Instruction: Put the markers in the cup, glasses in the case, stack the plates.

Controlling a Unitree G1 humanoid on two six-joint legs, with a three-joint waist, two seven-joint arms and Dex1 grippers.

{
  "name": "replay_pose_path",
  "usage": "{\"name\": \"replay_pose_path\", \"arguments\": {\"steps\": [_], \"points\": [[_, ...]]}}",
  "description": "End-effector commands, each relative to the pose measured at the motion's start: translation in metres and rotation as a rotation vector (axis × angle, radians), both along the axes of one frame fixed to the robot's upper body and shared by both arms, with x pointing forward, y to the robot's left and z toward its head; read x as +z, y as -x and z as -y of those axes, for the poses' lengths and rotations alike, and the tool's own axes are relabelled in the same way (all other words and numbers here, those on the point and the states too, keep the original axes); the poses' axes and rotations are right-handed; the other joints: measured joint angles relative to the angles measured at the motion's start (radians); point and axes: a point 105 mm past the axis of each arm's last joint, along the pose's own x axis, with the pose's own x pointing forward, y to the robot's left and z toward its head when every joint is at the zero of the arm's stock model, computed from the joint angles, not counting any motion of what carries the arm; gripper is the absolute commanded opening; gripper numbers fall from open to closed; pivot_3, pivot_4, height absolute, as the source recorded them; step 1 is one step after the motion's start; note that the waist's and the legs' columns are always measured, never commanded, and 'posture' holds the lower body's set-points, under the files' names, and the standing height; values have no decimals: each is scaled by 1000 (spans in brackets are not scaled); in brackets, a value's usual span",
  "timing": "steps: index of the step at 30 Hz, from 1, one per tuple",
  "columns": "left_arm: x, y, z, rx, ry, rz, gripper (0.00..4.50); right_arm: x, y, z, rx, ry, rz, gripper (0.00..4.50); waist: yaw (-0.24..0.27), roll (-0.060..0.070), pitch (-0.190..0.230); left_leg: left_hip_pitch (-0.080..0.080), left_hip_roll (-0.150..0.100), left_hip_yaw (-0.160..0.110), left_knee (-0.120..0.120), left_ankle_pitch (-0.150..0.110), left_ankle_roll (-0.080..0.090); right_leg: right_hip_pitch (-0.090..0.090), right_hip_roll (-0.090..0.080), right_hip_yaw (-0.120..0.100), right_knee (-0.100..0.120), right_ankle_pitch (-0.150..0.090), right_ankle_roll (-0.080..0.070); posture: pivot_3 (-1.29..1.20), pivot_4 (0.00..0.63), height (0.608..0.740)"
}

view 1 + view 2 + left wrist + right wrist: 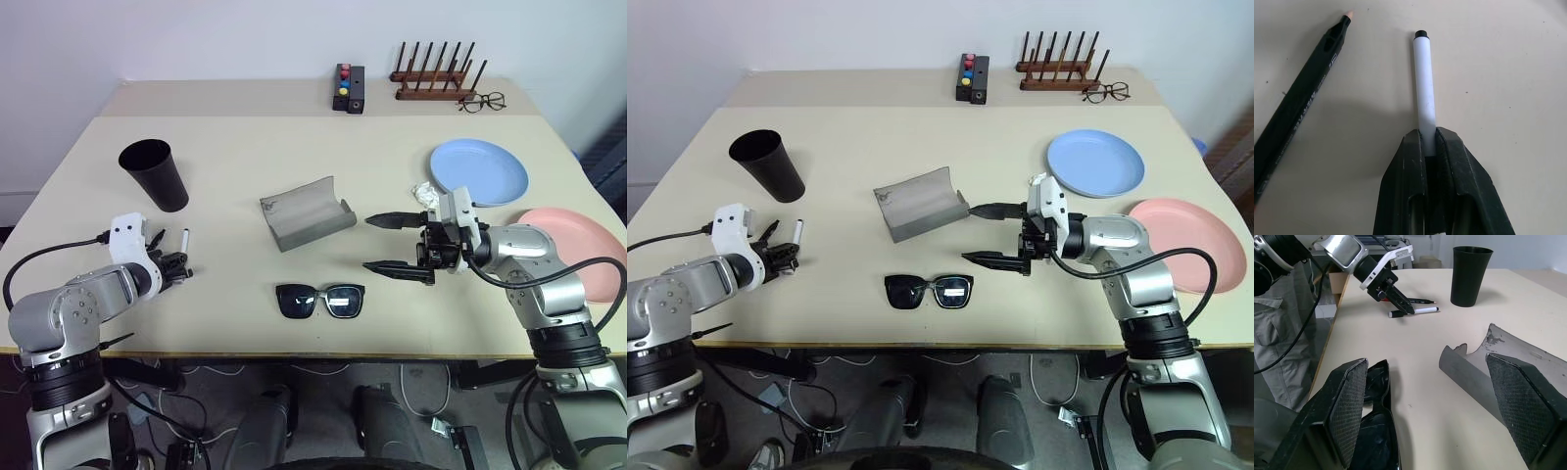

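My left gripper (179,266) is shut on the black end of the white-ended marker (1424,78), which lies low on the table at the front left. The other marker (1298,98), black, lies beside it on the table. The black cup (157,174) stands upright behind them. The grey case (306,212) lies open in the middle, and the black sunglasses (320,300) lie in front of it. My right gripper (369,243) hovers open, pointing left, just right of the case and glasses. The blue plate (478,172) and the pink plate (578,250) sit apart at the right.
At the table's back stand a wooden rack (434,78), wire-framed spectacles (482,102) and a black box with coloured buttons (349,88). A small crumpled white thing (425,193) lies by the blue plate.
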Motion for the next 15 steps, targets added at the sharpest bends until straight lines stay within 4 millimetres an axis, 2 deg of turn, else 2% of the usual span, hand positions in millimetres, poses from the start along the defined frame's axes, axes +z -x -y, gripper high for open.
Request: {"name": "replay_pose_path", "arguments": {"steps": [1, 5, 8, 10, 12, 15], "points": [[38, -12, 20, -69, -26, 231, 67, 13, -3, -1, -3, -17, 49, 3938, 2, -2, 1, 0, 0, 0, 0, 0, 0, 0, 0, 0, 0, 0, 0, 0, 150, 740], [65, -7, 66, -270, 39, 353, 67, 16, -5, -1, -10, -19, 58, 3938, 0, -3, 2, -2, 0, 0, 0, 0, -1, -2, 0, 0, 0, 0, 0, 0, 150, 740], [86, -5, 86, -365, 20, 476, 67, 20, -7, -1, -19, -25, 71, 3938, -2, -3, 2, -2, 0, 0, 0, 0, -1, -2, 0, 0, 0, 0, -1, 0, 150, 740], [105, -11, 83, -301, -23, 628, 67, 22, -10, 0, -28, -29, 82, 3938, -3, -3, 2, -2, 0, 0, 0, 0, -1, -2, 0, 0, 0, -2, -3, 0, 150, 740], [122, -25, 71, -191, -97, 748, 67, 26, -13, 0, -43, -41, 102, 3938, -2, -3, 2, -2, 0, 0, 0, 1, -1, -2, 0, 0, 0, -2, -3, 0, 150, 740], [141, -36, 62, -161, -110, 868, 67, 30, -19, -3, -55, -57, 117, 3938, -1, -3, 2, -2, 0, 0, 0, 1, -1, -2, 1, 0, 0, -2, -4, 0, 150, 740]]}}
